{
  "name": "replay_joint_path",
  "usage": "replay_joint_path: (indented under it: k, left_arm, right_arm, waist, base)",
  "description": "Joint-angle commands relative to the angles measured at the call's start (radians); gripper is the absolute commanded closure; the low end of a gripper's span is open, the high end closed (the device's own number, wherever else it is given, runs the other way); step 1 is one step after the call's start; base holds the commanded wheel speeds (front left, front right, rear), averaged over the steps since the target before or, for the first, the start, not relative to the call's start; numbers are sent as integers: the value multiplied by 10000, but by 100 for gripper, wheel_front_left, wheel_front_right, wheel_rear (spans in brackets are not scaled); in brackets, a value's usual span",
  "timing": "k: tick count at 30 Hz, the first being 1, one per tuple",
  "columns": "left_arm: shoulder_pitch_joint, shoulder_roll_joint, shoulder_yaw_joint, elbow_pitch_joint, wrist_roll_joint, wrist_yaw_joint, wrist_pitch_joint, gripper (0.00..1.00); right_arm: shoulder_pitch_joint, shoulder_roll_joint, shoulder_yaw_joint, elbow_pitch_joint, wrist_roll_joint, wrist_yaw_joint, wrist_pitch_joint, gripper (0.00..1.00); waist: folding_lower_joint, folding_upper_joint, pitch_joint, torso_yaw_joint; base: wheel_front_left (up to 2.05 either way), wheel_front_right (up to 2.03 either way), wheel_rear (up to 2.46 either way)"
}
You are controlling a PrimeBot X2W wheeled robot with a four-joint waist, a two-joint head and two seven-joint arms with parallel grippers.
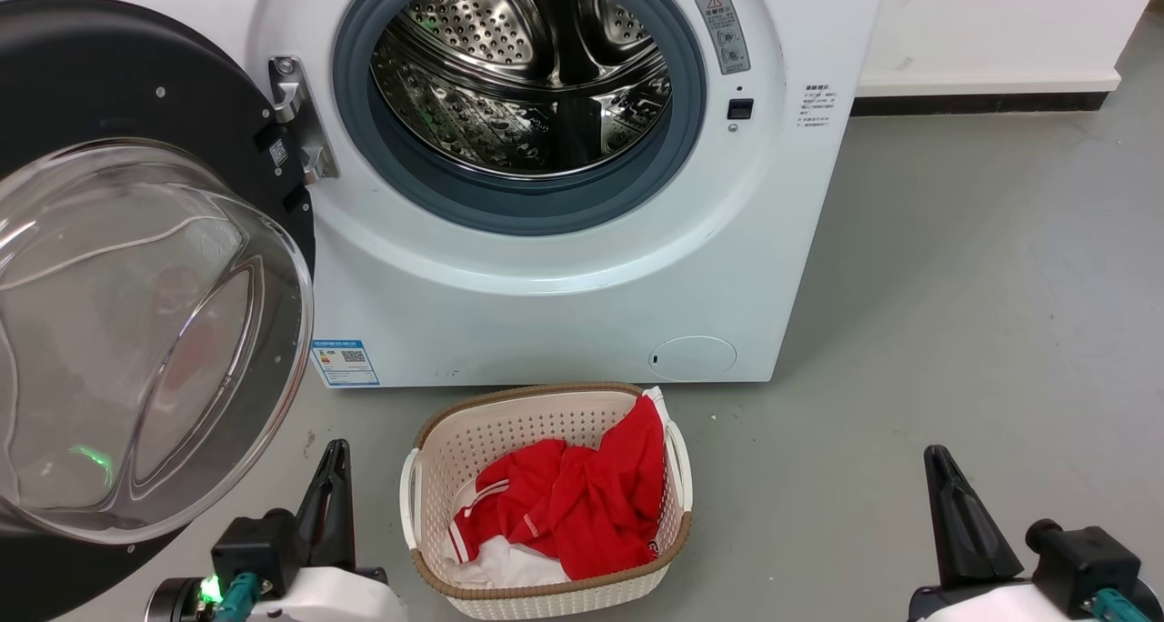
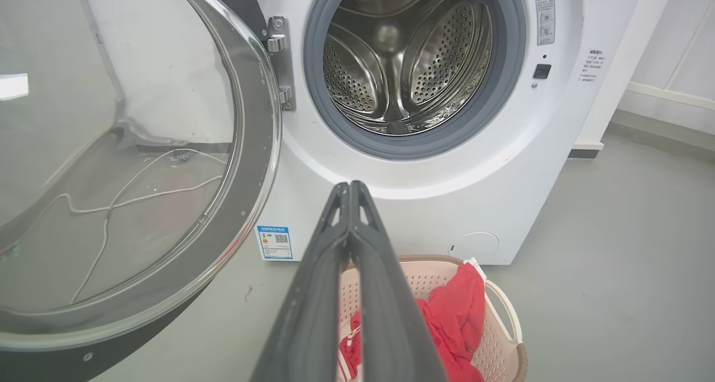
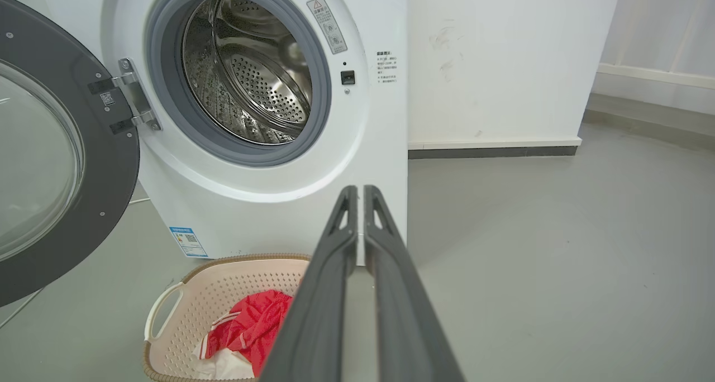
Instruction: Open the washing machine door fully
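Two tools (image 1: 338, 451) (image 1: 937, 458), one door (image 1: 118, 76), one basket (image 1: 509, 395)

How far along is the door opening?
Done: the washing machine door is swung wide on its hinge, drum opening fully exposed. In hand: nothing; left claw and right claw are shut, empty, low, clear of the door. Left: probably nothing, though I can't confirm the hinge stop.

One washing machine (image 1: 564, 276), with one door (image 1: 136, 331) at nine o'clock. One laundry basket (image 1: 473, 440) at six o'clock, one red garment (image 1: 582, 504) inside. Two grippers: left gripper (image 1: 338, 451) at seven, right gripper (image 1: 937, 458) at five o'clock.
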State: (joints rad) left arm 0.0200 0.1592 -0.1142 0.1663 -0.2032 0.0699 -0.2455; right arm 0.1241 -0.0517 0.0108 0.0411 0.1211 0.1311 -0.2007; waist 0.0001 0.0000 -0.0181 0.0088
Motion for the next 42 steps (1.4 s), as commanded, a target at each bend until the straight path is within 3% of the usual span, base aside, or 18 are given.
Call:
replay_joint_path:
  k: [1, 20, 42]
  left_arm:
    - [-218, 27, 126, -109, -339, -41, 72, 100]
    - [-486, -248, 649, 75, -3761, -534, 933, 100]
    - [-767, -504, 1146, 282, -6884, -985, 1738, 100]
  right_arm:
    - [-140, -11, 8, -151, 388, 0, 15, 100]
    - [-753, -234, -53, 422, 4256, -1, 597, 100]
    - [-1243, -329, -194, 891, 7666, -2, 1193, 100]
  waist:
    - [-1, 0, 3, -1]
    - [-1, 0, 36, -15]
    - [-1, 0, 73, -31]
  base:
    - [0, 0, 0]
    - [0, 0, 0]
    - [0, 0, 0]
